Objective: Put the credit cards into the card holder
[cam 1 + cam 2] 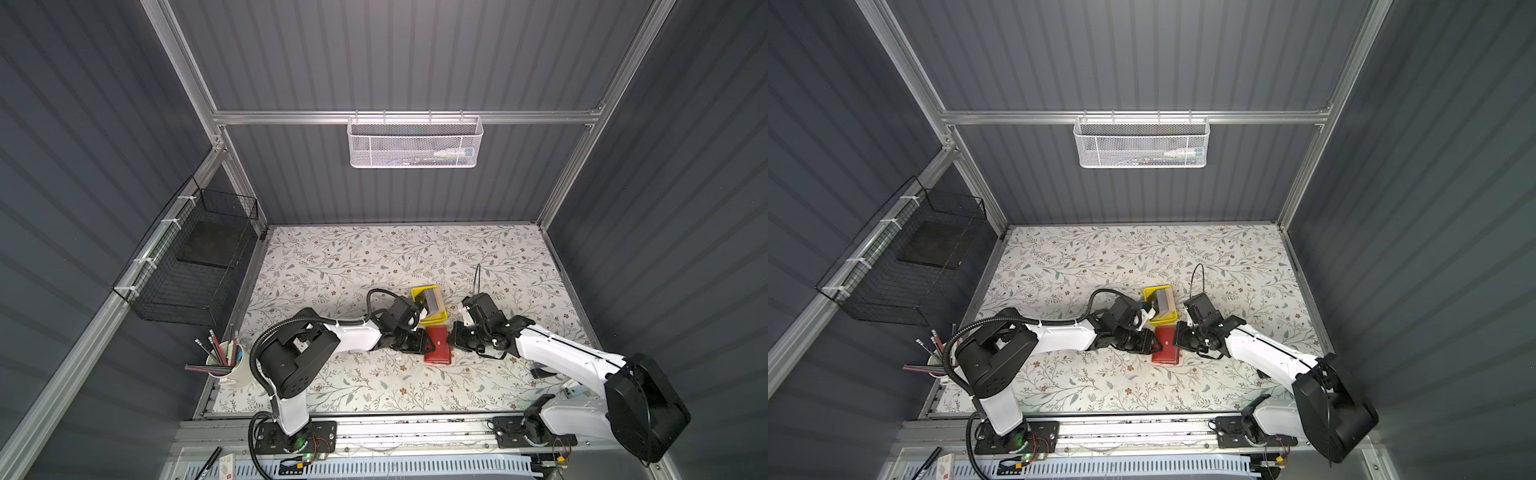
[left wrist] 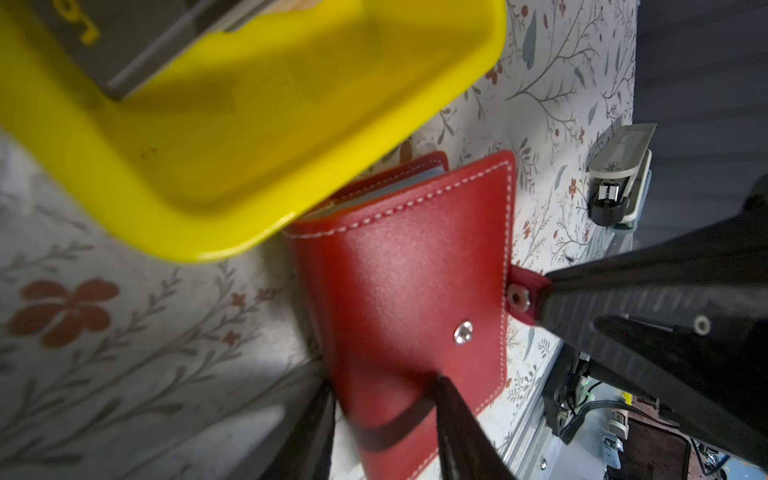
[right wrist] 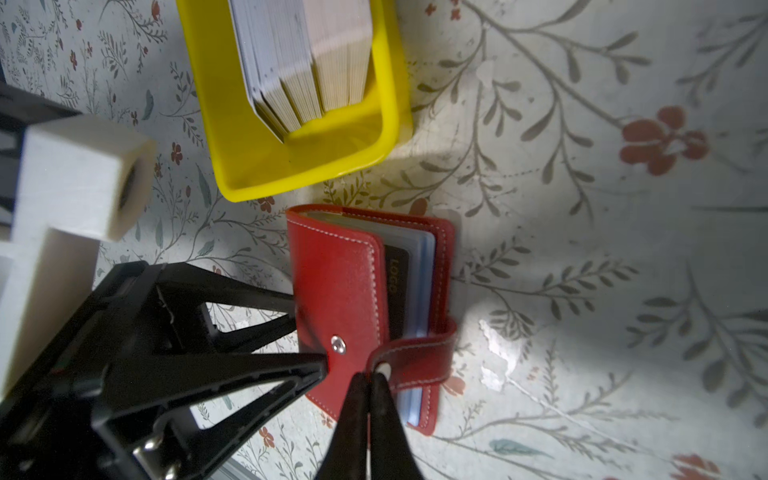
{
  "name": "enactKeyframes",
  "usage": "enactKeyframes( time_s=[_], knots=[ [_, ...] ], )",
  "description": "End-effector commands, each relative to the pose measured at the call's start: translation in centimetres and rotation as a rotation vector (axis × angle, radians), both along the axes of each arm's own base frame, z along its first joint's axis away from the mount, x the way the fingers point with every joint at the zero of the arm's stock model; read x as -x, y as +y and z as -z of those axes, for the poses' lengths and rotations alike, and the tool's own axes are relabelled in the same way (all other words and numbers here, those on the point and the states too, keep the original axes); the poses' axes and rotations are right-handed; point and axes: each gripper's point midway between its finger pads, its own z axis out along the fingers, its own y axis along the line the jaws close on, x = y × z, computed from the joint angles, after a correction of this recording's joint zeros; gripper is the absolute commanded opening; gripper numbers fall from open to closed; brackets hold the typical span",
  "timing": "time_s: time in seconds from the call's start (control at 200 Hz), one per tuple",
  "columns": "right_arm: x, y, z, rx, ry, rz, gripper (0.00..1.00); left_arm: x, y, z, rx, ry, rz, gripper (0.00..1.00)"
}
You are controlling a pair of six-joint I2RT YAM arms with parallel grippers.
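Both arms stretch low, nearly meeting tip to tip: the left arm (image 1: 353, 336) reaches toward 3 o'clock, the left tool (image 3: 309, 331) with jaws part-way apart. The right arm (image 1: 561, 349) points toward 9 o'clock, the right tool (image 3: 370, 376) pinched tight on the strap (image 3: 419, 353) of the card holder (image 3: 336, 282).

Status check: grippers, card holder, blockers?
Right gripper shut on card holder strap. Left gripper open, resting on its cover. Holder unsnapped; credit cards stacked in yellow tray. Nothing blocking.
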Motion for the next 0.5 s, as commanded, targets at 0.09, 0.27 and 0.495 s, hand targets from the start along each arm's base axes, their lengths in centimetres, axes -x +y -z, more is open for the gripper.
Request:
enactKeyframes(
  time_s=[0.09, 0.27, 0.495],
  knots=[
    [-0.1, 0.8, 0.1, 0.008, 0.009, -0.036, 0.06, 1.1, 0.9, 2.3, -0.135, 0.014, 0.028, 0.41],
    [-0.1, 0.9, 0.7, 0.023, 0.027, -0.051, 0.06, 1.3, 0.6, 2.4, -0.145, 0.014, 0.037, 0.41],
    [0.4, 0.0, 2.2, 0.080, 0.061, -0.039, 0.07, 1.1, 0.7, 0.9, -0.128, -0.015, 0.030, 0.40]
  ],
)
